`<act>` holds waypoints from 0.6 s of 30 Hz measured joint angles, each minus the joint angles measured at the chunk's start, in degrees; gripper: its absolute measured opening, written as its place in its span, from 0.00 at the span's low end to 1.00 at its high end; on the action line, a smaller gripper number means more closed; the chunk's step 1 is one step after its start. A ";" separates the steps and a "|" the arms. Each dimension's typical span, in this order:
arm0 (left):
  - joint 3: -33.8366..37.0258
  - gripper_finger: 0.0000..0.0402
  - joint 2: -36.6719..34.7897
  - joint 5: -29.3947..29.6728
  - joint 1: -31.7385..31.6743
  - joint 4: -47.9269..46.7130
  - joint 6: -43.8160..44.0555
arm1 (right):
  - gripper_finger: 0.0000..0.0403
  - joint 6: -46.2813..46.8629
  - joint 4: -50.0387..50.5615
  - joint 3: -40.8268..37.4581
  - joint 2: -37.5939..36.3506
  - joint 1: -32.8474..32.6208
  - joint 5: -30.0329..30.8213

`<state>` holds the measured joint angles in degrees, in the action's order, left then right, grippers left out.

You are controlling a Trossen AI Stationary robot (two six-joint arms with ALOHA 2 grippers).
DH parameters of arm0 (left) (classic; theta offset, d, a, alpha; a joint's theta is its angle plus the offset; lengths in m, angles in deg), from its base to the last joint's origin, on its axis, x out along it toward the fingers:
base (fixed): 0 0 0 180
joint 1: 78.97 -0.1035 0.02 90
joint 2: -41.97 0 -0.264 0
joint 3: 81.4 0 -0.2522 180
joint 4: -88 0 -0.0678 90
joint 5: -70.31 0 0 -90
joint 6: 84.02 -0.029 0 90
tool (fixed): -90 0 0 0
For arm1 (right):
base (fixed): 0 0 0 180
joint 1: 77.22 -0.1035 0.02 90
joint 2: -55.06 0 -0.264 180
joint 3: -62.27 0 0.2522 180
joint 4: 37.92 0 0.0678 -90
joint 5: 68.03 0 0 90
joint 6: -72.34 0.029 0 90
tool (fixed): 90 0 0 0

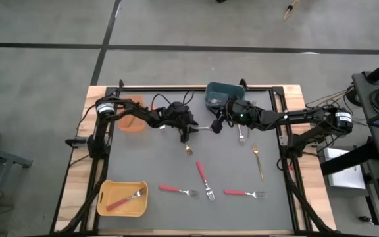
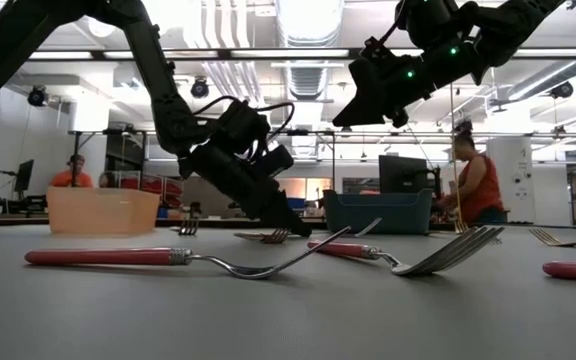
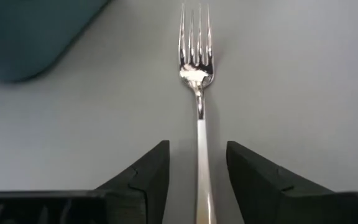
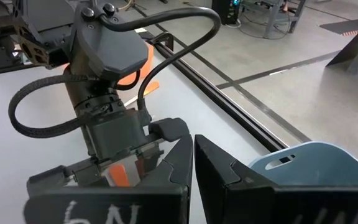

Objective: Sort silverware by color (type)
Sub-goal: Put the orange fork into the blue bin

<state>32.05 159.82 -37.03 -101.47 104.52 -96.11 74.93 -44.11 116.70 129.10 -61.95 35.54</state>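
My left gripper (image 1: pixel 188 130) is low over the table's far middle, open. Its two fingers stand on either side of the stem of a silver fork (image 3: pixel 197 93) without touching it. The fork lies flat on the mat, tines pointing away from the gripper toward the right arm. The fork's silver handle (image 4: pixel 120 176) shows between the left fingers in the left wrist view. My right gripper (image 1: pixel 220 123) is just right of that fork, raised above the table (image 2: pixel 368 100), shut and empty.
The blue-grey bin (image 1: pixel 220 95) stands at the far edge and the orange bin (image 1: pixel 131 122) at the far left. The yellow bin (image 1: pixel 122 199) at the near left holds a red-handled fork. Three red-handled forks (image 1: pixel 204 179), gold forks (image 1: pixel 258 161) and a silver fork (image 1: pixel 241 136) lie on the mat.
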 joint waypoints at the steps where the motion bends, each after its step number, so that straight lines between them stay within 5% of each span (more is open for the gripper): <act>1: 0.00 0.35 0.00 0.41 0.00 -0.14 0.09 | 0.02 0.00 0.00 0.00 0.00 0.00 0.01; 18: -0.17 0.02 -0.20 1.65 0.33 -2.64 4.02 | 0.02 2.99 0.11 0.00 0.00 -0.02 -0.12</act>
<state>31.87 159.62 -35.38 -101.14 101.88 -92.08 77.92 -43.99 116.70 129.10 -61.97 35.42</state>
